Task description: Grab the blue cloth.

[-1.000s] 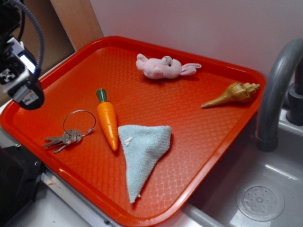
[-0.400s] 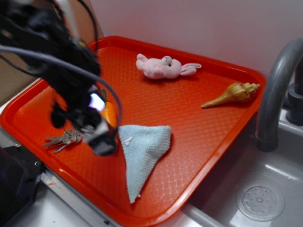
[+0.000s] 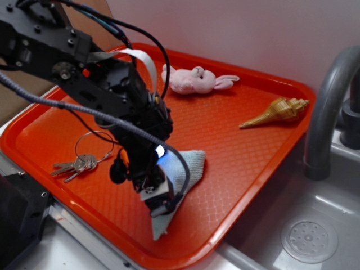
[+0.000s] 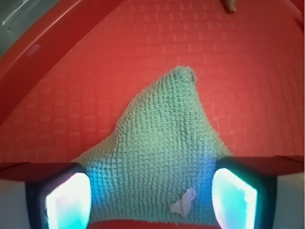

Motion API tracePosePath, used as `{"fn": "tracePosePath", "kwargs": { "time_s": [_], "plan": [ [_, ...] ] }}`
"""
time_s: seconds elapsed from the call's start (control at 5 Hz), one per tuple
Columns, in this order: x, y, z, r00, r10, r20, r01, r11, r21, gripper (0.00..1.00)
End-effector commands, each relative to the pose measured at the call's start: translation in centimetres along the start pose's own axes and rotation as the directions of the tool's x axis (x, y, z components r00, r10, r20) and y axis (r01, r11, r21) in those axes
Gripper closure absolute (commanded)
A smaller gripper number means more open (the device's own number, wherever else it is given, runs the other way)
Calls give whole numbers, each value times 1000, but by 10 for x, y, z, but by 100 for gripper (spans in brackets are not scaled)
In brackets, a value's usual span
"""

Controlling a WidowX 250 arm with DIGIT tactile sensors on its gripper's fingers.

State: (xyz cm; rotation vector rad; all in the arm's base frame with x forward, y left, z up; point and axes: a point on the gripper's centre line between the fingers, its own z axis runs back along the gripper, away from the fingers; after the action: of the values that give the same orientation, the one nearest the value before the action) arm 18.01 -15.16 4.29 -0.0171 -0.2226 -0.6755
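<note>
The blue cloth (image 3: pixel 194 163) lies flat on the orange tray (image 3: pixel 253 163), near its front edge, and the arm hides most of it in the exterior view. My gripper (image 3: pixel 156 198) hangs right over the cloth. In the wrist view the pale terry cloth (image 4: pixel 162 138) with its small white tag spreads between my two lit fingertips (image 4: pixel 66 202), and its point aims away from me. The gripper (image 4: pixel 150 200) is open, with a pad beside each edge of the cloth. Whether the pads touch the tray I cannot tell.
A key ring with keys (image 3: pixel 79 163) lies left of the arm. A pink plush bunny (image 3: pixel 194 80) and a tan spiral shell (image 3: pixel 278 111) sit at the tray's back. A grey faucet (image 3: pixel 329 107) and a sink with its drain (image 3: pixel 309 239) are to the right.
The arm swung in from the left edge of the tray and came down over the cloth. It now hides the toy carrot and most of the cloth.
</note>
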Motion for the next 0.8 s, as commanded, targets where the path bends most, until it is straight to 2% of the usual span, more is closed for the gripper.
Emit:
{"fn": "tracePosePath", "kwargs": {
  "time_s": [0.0,0.2,0.4,0.6],
  "plan": [
    [8,31,10,995,82,63,-75,991,-113,0],
    [10,24,-7,998,42,42,-34,984,-176,0],
    [10,5,-14,1000,-13,28,19,979,-202,0],
    [7,-20,-10,996,-80,47,89,972,-217,0]
  ]
}}
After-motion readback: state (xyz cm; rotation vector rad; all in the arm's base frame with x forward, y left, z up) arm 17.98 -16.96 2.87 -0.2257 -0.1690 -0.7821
